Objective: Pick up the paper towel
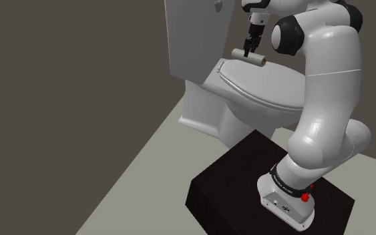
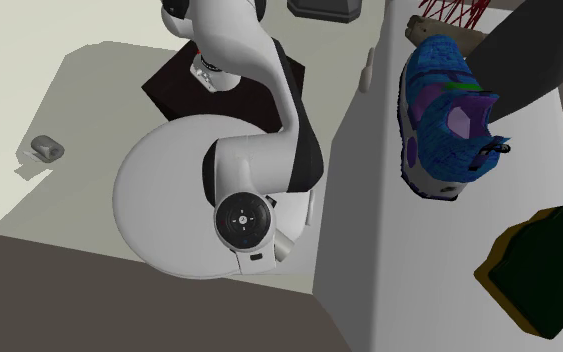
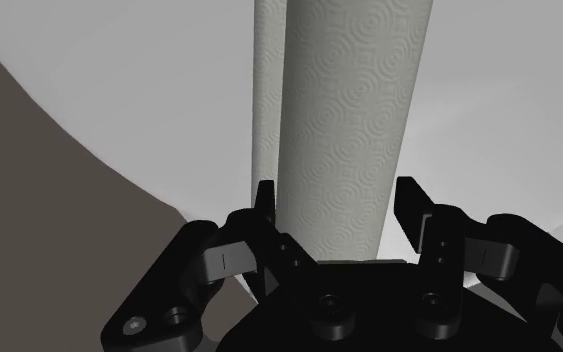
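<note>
A: Gripper (image 3: 338, 200) state?
B: Open, not yet closed on the paper towel (image 3: 354, 110). Fingers (image 3: 265, 205) sit on both sides of the roll, gap visible at the right one, so I tag it as not yet held.
A: Where on the roll?
B: Across its width, approx mid-length per shoulder view. Prob so it balances and doesn't tip when raised.
A: Roll's location?
B: On its side at the back of the toilet lid (image 1: 260, 83), close to the tank (image 1: 193, 40) standing behind the lid. Touching the lid or just above it: can't tell.
A: Why top-down?
B: My read: roll lies lengthwise across the closed lid, so its sides are reachable only from above. Hand hangs straight down over the lid's back part. Arm (image 1: 326, 80) arches up beside the lid from the stand (image 1: 240, 180), which sits lower, in front of the lid.
A: Looks?
B: Long cylinder, off-white to lt grey, embossed w/ concentric rings. One end looks darker, prob hollow core. Paler textured strip runs alongside it in wrist view; loose sheet or shaded face, can't tell.
A: Stage?
B: Grasp not yet made, lift not confirmed.
</note>
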